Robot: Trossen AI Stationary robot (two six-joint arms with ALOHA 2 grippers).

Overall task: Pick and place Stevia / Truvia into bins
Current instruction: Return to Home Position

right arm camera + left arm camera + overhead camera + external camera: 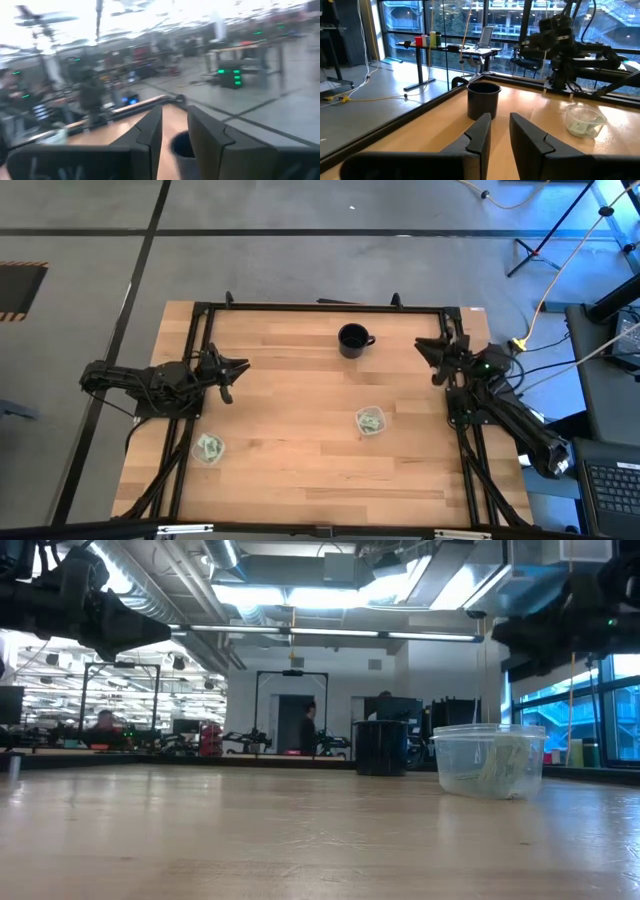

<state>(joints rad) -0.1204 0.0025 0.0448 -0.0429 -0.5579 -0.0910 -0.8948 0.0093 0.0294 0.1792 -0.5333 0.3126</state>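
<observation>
High view: black mug beyond bin

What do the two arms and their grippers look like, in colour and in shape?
The left arm and the right arm are black and jointed. The left gripper and right gripper each have two dark, flat, angular fingers. A small green light shows on the right arm.

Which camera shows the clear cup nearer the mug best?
The low view: the clear cup stands side-on, sachets visible through its wall. The high view shows it small from above; left wrist, farther off; right wrist, not clearly.
</observation>
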